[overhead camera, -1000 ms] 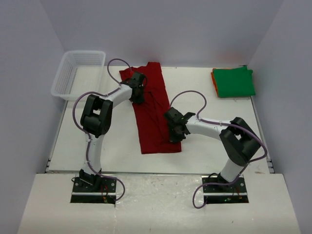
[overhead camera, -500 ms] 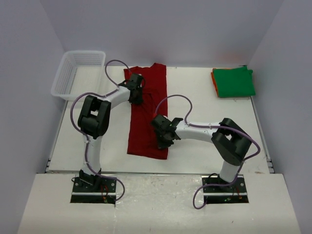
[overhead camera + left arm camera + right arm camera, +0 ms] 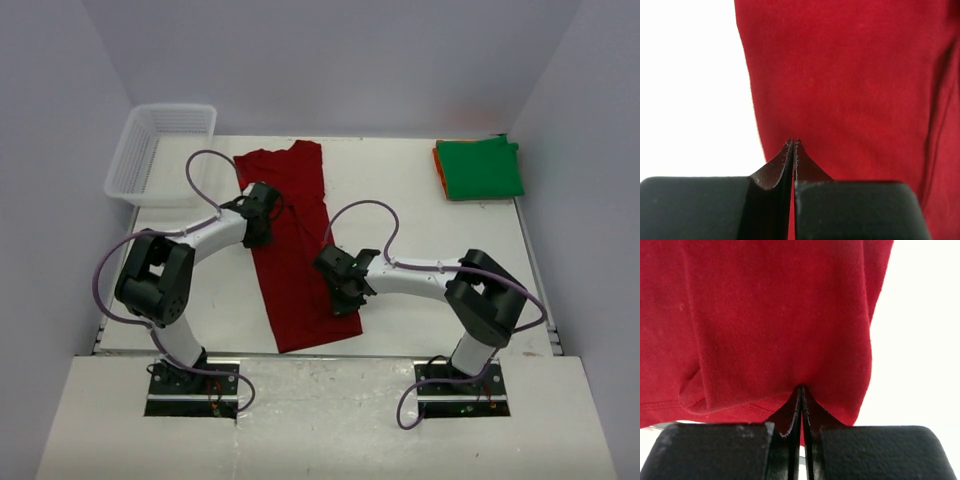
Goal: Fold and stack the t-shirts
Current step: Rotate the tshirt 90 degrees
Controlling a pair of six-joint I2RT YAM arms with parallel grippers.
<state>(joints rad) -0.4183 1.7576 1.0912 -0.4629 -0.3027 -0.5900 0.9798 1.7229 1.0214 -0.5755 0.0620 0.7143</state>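
Note:
The dark red t-shirt (image 3: 296,250) lies as a long folded strip down the middle of the table, slanting from back left to front right. My left gripper (image 3: 262,215) is shut on its left edge near the upper part; the left wrist view shows the cloth (image 3: 850,80) pinched between the closed fingers. My right gripper (image 3: 345,285) is shut on the strip's right edge lower down; the right wrist view shows the red cloth (image 3: 770,315) bunched into the closed jaws. The bright green t-shirt (image 3: 481,168) lies folded on the orange one (image 3: 438,160) at the back right.
A white mesh basket (image 3: 160,150) stands at the back left corner. Grey walls close the table on three sides. The table's front edge (image 3: 330,352) runs just beyond the strip's lower end.
Both grippers have dragged the red strip: its upper end swung left and its lower end moved right and nearer the front edge. The left arm has folded lower and further left.

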